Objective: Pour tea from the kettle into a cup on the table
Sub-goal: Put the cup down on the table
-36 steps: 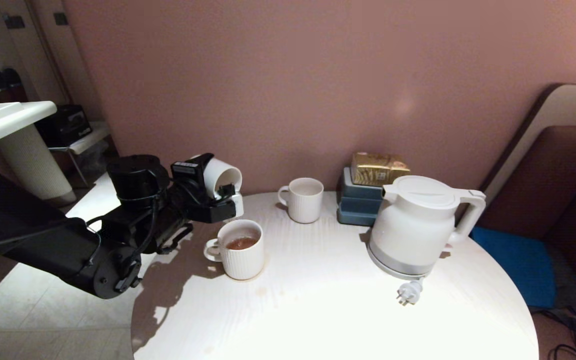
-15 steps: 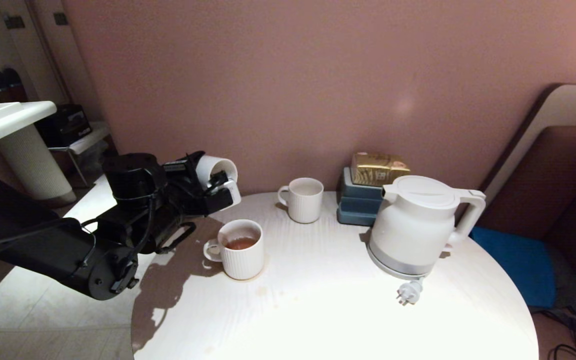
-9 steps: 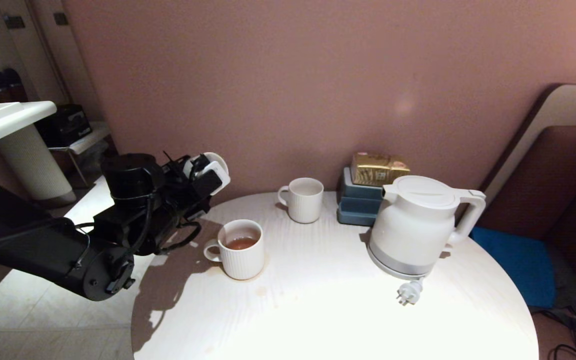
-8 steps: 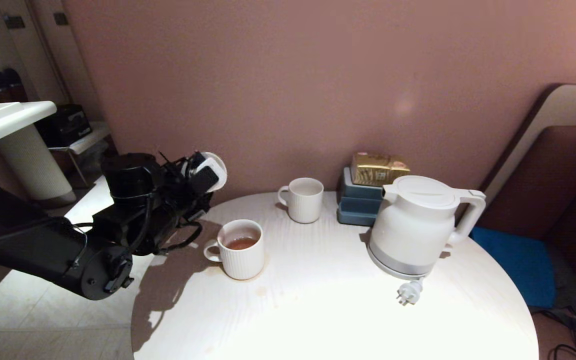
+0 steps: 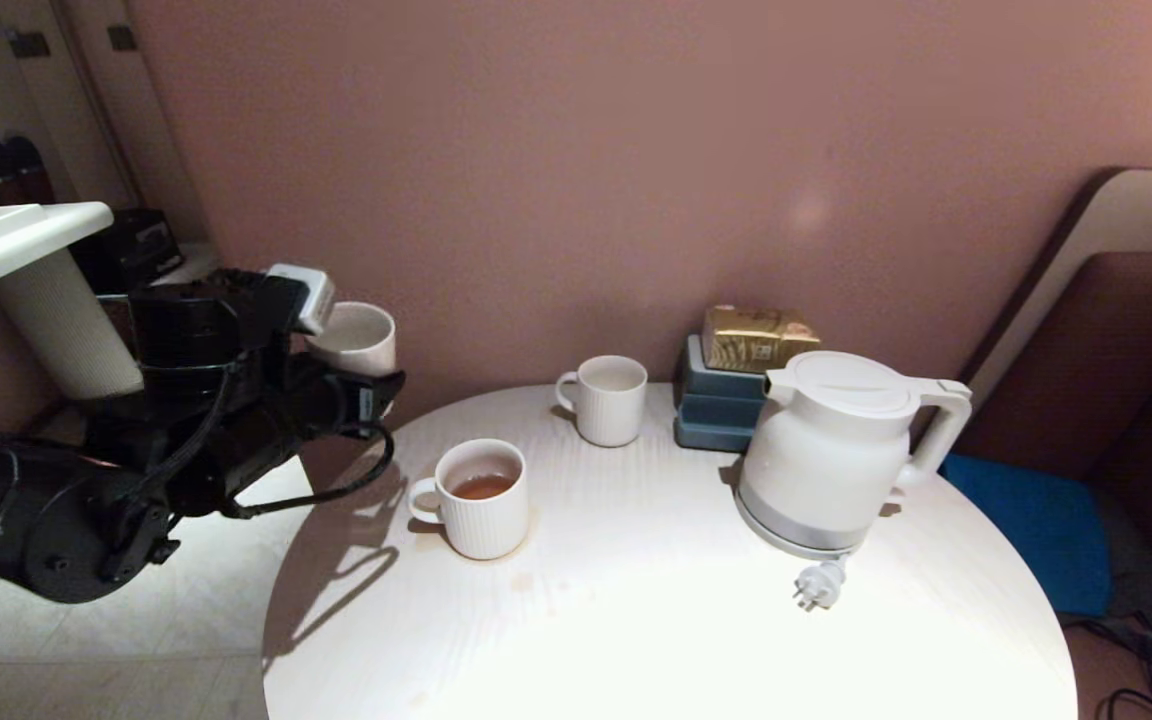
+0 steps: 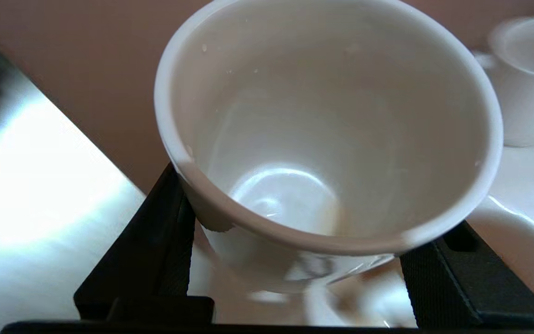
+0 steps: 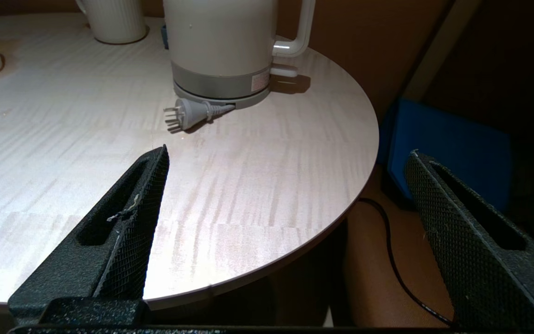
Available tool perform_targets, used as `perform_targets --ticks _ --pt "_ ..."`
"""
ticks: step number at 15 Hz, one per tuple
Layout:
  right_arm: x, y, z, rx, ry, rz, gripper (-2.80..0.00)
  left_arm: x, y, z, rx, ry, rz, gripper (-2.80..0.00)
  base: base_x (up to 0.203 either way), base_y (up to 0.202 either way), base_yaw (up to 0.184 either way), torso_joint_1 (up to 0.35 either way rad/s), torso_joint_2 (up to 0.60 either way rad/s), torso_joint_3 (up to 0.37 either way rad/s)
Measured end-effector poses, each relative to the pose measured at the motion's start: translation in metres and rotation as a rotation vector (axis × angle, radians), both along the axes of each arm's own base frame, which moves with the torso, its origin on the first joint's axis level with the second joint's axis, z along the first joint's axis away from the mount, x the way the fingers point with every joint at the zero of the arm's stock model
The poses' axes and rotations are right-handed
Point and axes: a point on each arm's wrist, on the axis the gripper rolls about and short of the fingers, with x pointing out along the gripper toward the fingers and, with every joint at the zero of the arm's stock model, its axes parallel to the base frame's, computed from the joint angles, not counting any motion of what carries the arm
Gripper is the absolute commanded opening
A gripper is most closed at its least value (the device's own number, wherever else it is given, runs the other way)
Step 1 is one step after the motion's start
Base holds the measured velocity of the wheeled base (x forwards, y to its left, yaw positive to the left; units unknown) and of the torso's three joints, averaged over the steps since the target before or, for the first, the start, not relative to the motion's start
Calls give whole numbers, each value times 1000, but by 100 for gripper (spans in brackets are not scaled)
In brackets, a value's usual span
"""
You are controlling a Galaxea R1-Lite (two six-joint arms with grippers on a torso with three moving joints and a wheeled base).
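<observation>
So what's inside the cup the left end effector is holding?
The cup looks nearly empty: bare white bottom, a faint brownish trace at its edge. Nothing inside is hidden.

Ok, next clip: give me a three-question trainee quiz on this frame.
1. True or false: the cup in the left gripper is full of tea.
2. Which ribbed mug holds tea: A, the near mug; B, the far mug?
3. Fill in: the kettle stands on the table, and its plug is ____.

Key: 1 false, it looks nearly empty, only a faint trace at the bottom. 2 A. 3 unplugged, lying on the tabletop. The right gripper is empty, jaws apart.
</observation>
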Motion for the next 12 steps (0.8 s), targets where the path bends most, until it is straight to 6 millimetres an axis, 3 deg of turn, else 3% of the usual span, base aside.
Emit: perform_targets --ticks 5,12 --pt "0 0 0 0 0 0 0 -58 15 -22 -65 107 -122 -280 0 0 0 0 0 0" --pt "0 0 0 0 0 0 0 -112 17 -66 -94 215 -287 -280 0 0 0 0 0 0"
